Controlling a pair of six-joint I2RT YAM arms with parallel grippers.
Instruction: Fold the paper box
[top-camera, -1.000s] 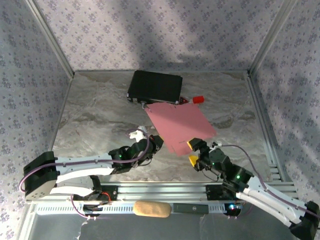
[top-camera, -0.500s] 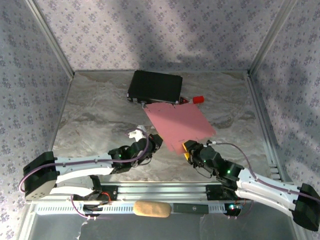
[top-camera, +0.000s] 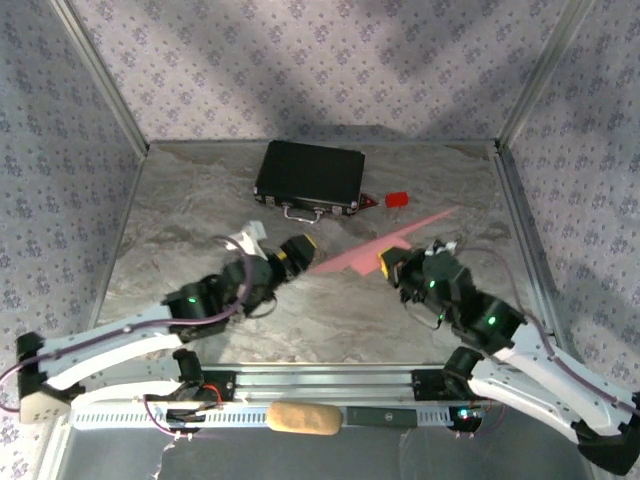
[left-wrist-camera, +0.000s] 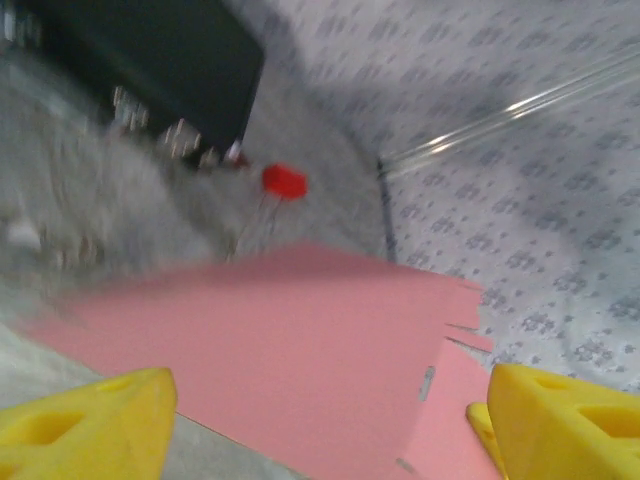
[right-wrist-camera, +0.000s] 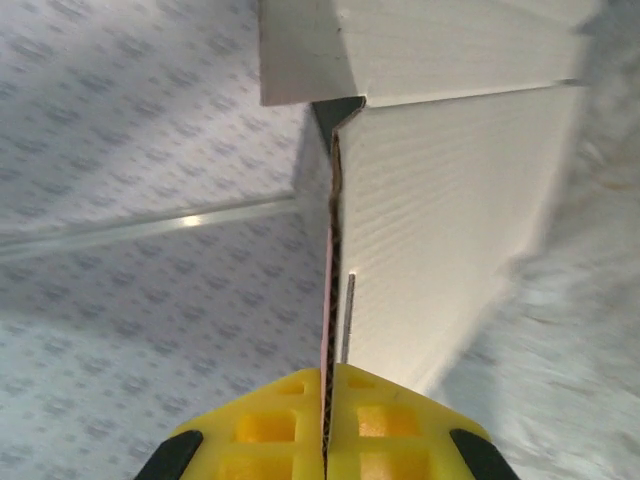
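The paper box is a flat pink die-cut sheet (top-camera: 350, 257), lifted off the table and tilted, seen almost edge-on from above. My right gripper (top-camera: 386, 259) is shut on its near edge. In the right wrist view the yellow fingers (right-wrist-camera: 326, 425) pinch the card edge, and the sheet's pale underside (right-wrist-camera: 440, 200) rises above them. My left gripper (top-camera: 303, 250) stands open at the sheet's left end. In the left wrist view its gripper (left-wrist-camera: 320, 430) has the pink sheet (left-wrist-camera: 300, 340), with its slits and tabs, just ahead between the two yellow fingertips (left-wrist-camera: 90, 420).
A black hard case (top-camera: 310, 173) with metal latches lies at the back of the marble table, with a small red block (top-camera: 397, 199) to its right. Patterned walls close in the back and sides. A beige pad (top-camera: 303, 418) lies on the front rail.
The right gripper closed on the sheet's near edge and raised it from flat to a steep tilt. The left gripper opened and moved forward to the sheet's left end.
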